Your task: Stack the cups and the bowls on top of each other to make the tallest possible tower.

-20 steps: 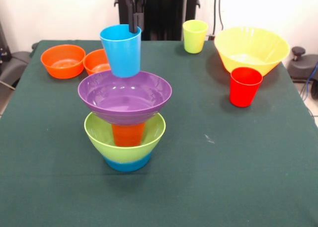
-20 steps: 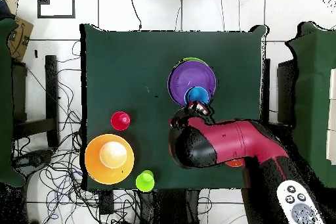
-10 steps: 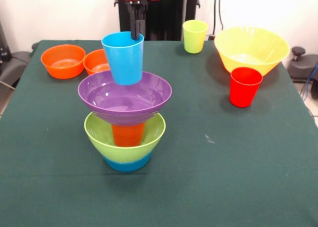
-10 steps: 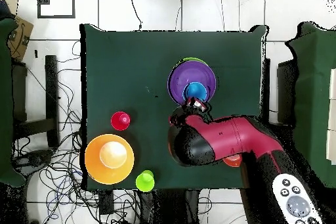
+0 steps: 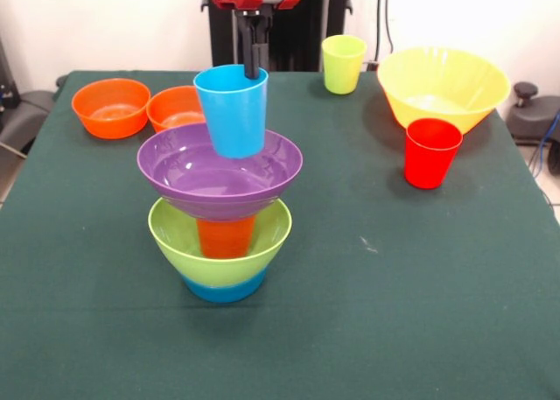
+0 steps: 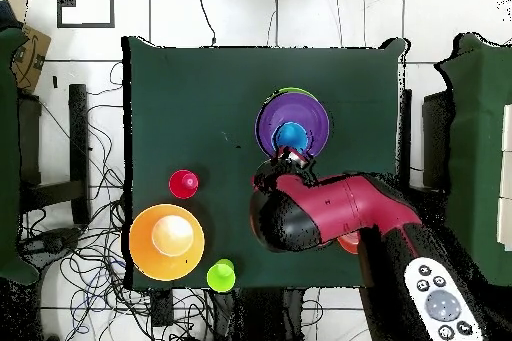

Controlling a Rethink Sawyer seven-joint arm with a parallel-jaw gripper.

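The light blue cup (image 5: 233, 109) hangs over the purple bowl (image 5: 219, 171) atop the tower (image 5: 220, 234), its rim pinched by the gripper (image 5: 253, 66). The red cup (image 5: 430, 152) stands beside the yellow bowl (image 5: 443, 87).

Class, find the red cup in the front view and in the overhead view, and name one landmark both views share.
Front view: the red cup stands right of centre on the table, just in front of the big yellow bowl.
Overhead view: the red cup is left of centre, just above the yellow bowl.
Shared landmark: the yellow bowl beside it.
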